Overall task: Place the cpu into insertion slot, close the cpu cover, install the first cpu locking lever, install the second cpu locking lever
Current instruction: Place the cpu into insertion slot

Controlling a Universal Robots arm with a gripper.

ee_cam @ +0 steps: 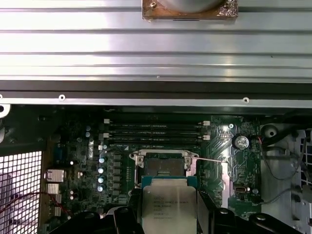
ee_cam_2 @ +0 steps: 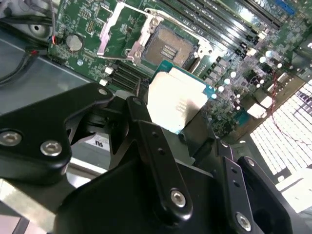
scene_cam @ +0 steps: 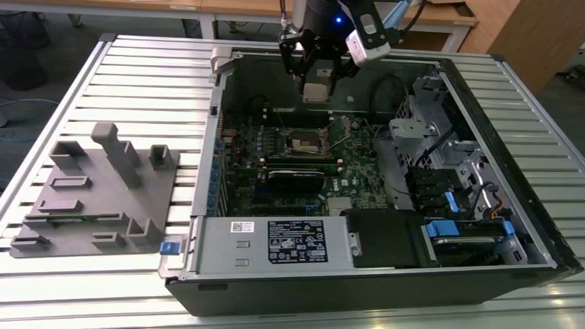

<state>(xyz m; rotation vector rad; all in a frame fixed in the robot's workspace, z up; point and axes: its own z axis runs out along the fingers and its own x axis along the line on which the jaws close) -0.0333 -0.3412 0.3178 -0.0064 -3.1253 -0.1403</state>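
Observation:
My gripper point(scene_cam: 316, 83) hangs inside the open computer case, shut on the cpu point(ee_cam_2: 176, 100), a flat square chip with a silver-grey top. Black fingers point(ee_cam: 127, 217) clamp the cpu point(ee_cam: 168, 204) on two opposite sides. The insertion slot point(ee_cam_2: 168, 48) lies bare on the green board just beyond the chip's edge, a dark square recess point(ee_cam: 163, 165) with a metal rim. In the exterior view the slot point(scene_cam: 306, 141) sits below the gripper, and the chip is held well above it. The cpu cover point(ee_cam_2: 124, 29) stands flipped open beside the slot. A thin lever point(ee_cam: 210, 160) sticks out sideways.
The case walls point(scene_cam: 219, 137) surround the board. Long memory slots point(ee_cam: 155, 131) run beside the socket. A black card point(scene_cam: 294, 180) lies nearer the power supply box point(scene_cam: 274, 241). Drive cages and cables point(scene_cam: 448, 178) fill the exterior view's right. A grey fixture tray point(scene_cam: 92, 192) sits on the slatted table.

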